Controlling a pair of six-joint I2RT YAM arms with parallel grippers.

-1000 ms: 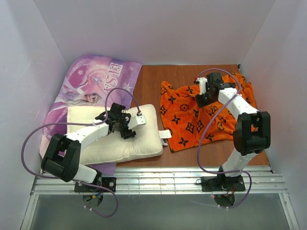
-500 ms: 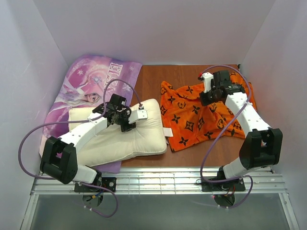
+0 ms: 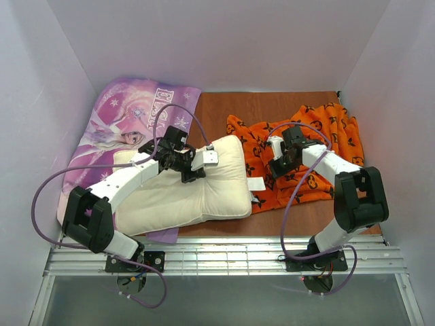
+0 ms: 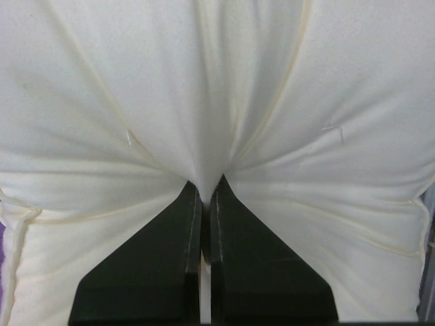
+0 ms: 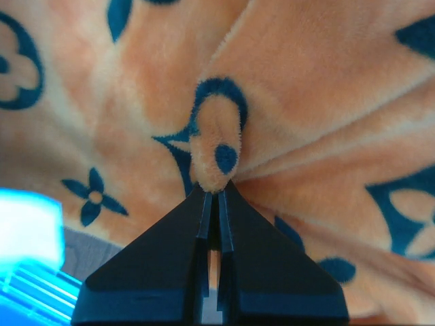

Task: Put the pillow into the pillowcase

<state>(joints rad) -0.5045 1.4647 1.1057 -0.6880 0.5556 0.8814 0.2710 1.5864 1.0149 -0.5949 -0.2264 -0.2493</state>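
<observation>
The cream-white pillow (image 3: 211, 193) lies left of centre, its right end with a white tag (image 3: 256, 184) close against the orange pillowcase (image 3: 326, 129). My left gripper (image 3: 196, 170) sits on the pillow's top. In the left wrist view it (image 4: 205, 193) is shut on a pinched ridge of the pillow's fabric (image 4: 217, 102). My right gripper (image 3: 274, 167) is at the pillowcase's left edge. The right wrist view shows it (image 5: 216, 191) shut on a small fold of the orange, black-patterned pillowcase (image 5: 326, 102).
A purple "ELSA" print fabric (image 3: 129, 115) lies under and behind the pillow at the far left. White walls enclose the brown tabletop (image 3: 265, 109) on three sides. A metal rail (image 3: 224, 255) with the arm bases runs along the near edge.
My left gripper has shut on the pillow and dragged it right, up to the pillowcase. My right gripper has pulled its fold of pillowcase left and nearer, bunching the cloth.
</observation>
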